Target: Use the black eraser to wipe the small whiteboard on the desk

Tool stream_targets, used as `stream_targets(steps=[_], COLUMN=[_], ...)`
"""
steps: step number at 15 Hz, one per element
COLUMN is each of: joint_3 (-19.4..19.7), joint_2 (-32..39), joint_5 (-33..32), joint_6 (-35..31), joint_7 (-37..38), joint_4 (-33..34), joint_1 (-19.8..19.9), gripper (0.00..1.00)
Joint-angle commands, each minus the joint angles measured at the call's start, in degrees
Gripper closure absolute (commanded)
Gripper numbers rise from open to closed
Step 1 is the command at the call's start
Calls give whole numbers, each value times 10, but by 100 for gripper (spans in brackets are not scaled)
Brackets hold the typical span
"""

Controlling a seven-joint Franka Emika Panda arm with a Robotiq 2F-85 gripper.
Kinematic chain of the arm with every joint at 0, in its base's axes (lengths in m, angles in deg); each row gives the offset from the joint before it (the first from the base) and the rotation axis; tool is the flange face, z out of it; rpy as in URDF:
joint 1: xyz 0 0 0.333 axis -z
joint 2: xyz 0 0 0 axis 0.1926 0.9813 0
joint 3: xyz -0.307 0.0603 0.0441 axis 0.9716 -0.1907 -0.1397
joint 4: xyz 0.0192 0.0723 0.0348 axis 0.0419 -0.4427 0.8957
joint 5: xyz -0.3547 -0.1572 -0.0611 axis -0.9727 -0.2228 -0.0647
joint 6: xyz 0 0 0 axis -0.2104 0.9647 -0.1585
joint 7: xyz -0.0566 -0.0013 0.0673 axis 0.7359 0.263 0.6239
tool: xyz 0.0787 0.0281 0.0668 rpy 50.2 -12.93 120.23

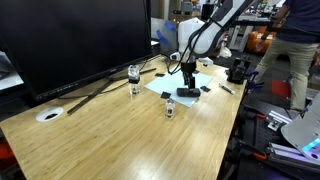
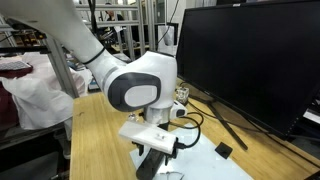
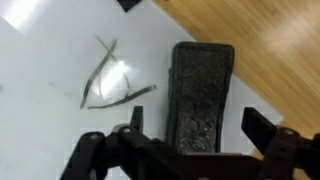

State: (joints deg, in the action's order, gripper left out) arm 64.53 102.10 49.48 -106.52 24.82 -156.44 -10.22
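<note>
- The gripper point(image 3: 195, 128) hung wide open, jaws straddling the black eraser point(image 3: 202, 90).
- The eraser lay flat between them on the small whiteboard point(image 3: 50, 60), beside the board's edge and the bare counter point(image 3: 275, 35).

one black eraser point(image 3: 203, 95), one small whiteboard point(image 1: 163, 85), one monitor point(image 1: 70, 40), two small clear containers point(image 1: 134, 74) point(image 1: 170, 108), one white disc point(image 1: 48, 114)

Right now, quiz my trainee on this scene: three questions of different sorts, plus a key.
1. True or false: the end effector has shut on the black eraser.
2. The dark strokes in the wrist view sit on: A a monitor screen, B the small whiteboard, C a paper sheet.
3. Fill in: the round white disc lies on the ____.
Key: 1 false, it stands open astride the eraser; 2 B; 3 desk.
</note>
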Motion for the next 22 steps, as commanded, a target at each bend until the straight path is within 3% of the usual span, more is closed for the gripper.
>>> stream_targets(steps=[1,13,14,15,21,22], joint_3=[-22,-20,-19,-17,-13,-11], joint_2=[7,23,25,28,32,29], joint_5=[-5,-16,-18,-19,-34,-39], joint_6=[-4,-23,-27,-33,-65,-67], joint_7=[-2,22,25,30,53,59], joint_4=[2,5,6,7,7,6], joint_1=[13,17,17,17,21,20], gripper=[0,0,9,26,70,74])
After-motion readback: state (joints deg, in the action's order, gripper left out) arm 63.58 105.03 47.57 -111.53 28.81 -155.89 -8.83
